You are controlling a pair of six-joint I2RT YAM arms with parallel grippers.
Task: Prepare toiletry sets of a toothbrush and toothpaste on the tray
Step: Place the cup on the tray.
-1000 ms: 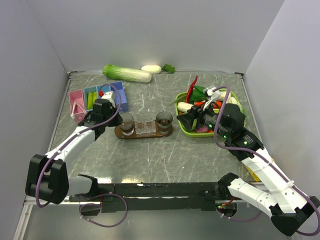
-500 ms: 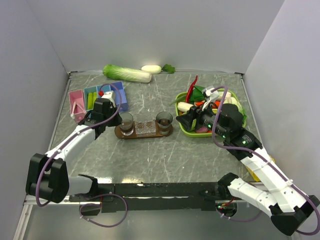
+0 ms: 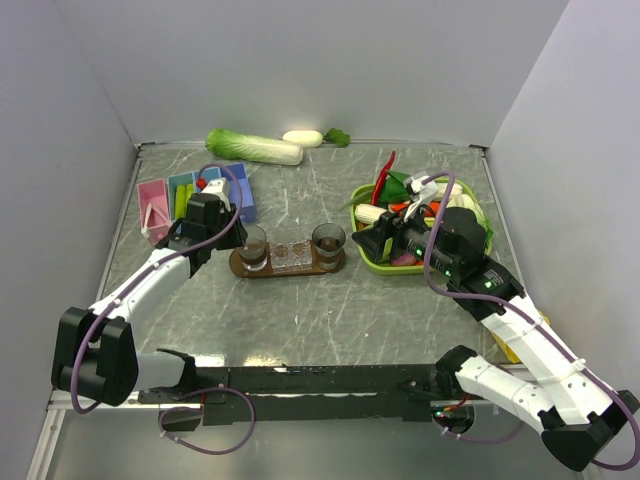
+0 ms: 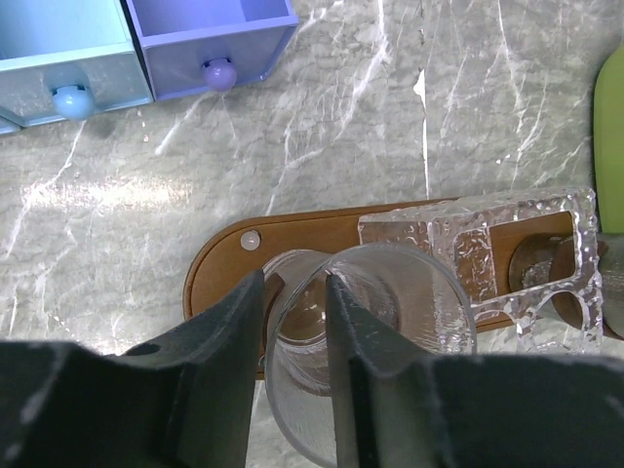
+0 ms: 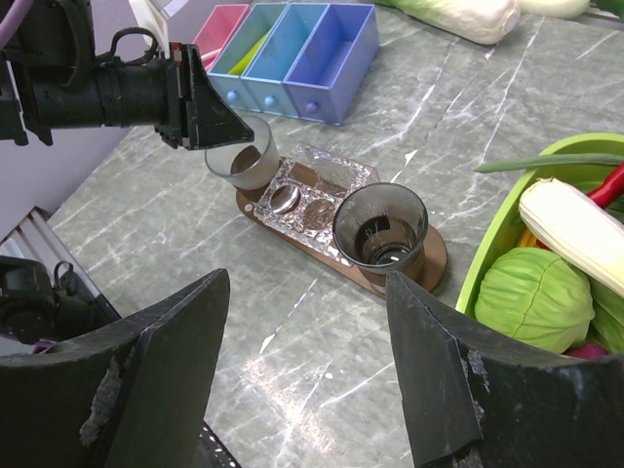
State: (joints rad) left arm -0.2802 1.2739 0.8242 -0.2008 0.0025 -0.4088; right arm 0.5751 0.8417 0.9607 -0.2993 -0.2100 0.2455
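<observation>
The brown oval tray (image 3: 290, 269) lies mid-table, also in the left wrist view (image 4: 219, 268) and the right wrist view (image 5: 436, 265). A dark tumbler stands at each end. My left gripper (image 3: 236, 233) (image 4: 292, 292) is opening at the left tumbler (image 3: 253, 243) (image 4: 409, 283) (image 5: 244, 161), one finger inside its rim and one outside. My right gripper (image 3: 368, 238) (image 5: 304, 283) is open and empty, above the table right of the right tumbler (image 3: 328, 240) (image 5: 380, 229). White toothbrushes (image 3: 152, 216) and green toothpaste tubes (image 3: 181, 200) lie in the compartment box.
A clear plastic holder (image 3: 292, 255) (image 4: 507, 229) (image 5: 322, 180) sits on the tray's middle. The compartment box (image 3: 240, 195) (image 5: 331, 49) is at the back left. The lime-green vegetable basket (image 3: 385, 265) (image 5: 497, 234) is at the right. A cabbage (image 3: 255, 147) and a white radish (image 3: 302, 138) lie by the back wall.
Both arms have barely moved. My right gripper has stayed in place. The left gripper stays at the left tumbler.
</observation>
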